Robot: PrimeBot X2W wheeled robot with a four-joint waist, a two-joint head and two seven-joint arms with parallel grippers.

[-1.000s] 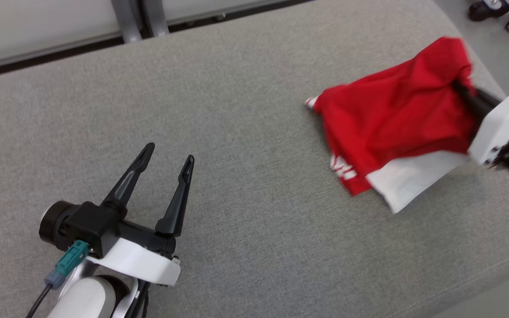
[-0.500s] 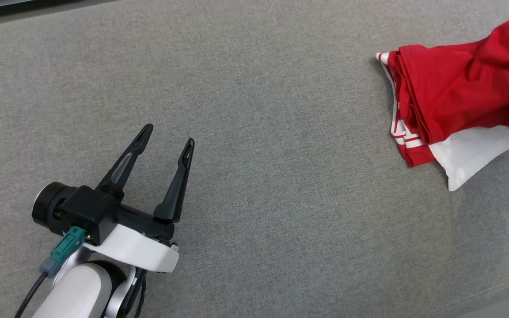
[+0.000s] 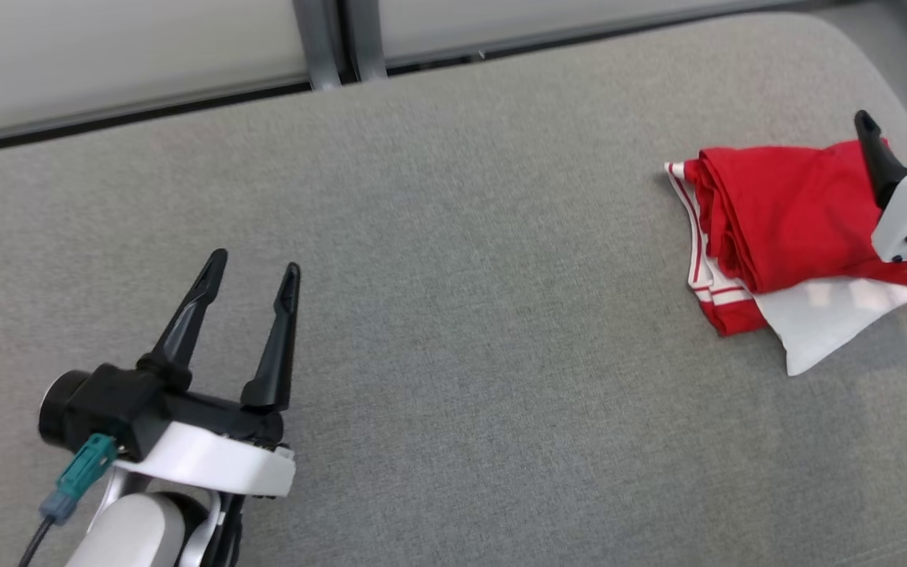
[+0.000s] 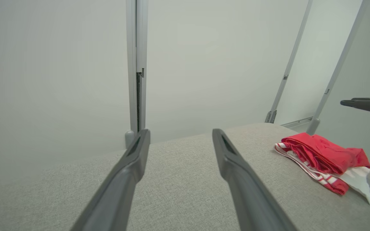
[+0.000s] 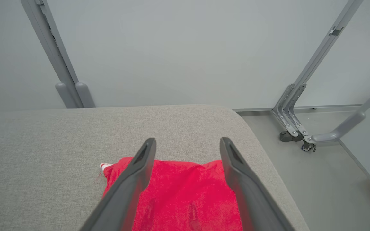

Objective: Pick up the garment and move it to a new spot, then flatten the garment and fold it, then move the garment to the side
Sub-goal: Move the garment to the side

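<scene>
Garment (image 3: 776,228) lies folded on the worktop (image 3: 453,236); right pincer (image 3: 897,116) gapes wide above it, left pincer (image 3: 255,261) wide, well apart. Best lift straight up, snagging no fold.

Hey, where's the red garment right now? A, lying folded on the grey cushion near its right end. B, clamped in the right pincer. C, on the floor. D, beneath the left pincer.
A: the red garment lies folded on the grey cushion, and the right pincer is open over it, not clamped on the cloth.
</scene>
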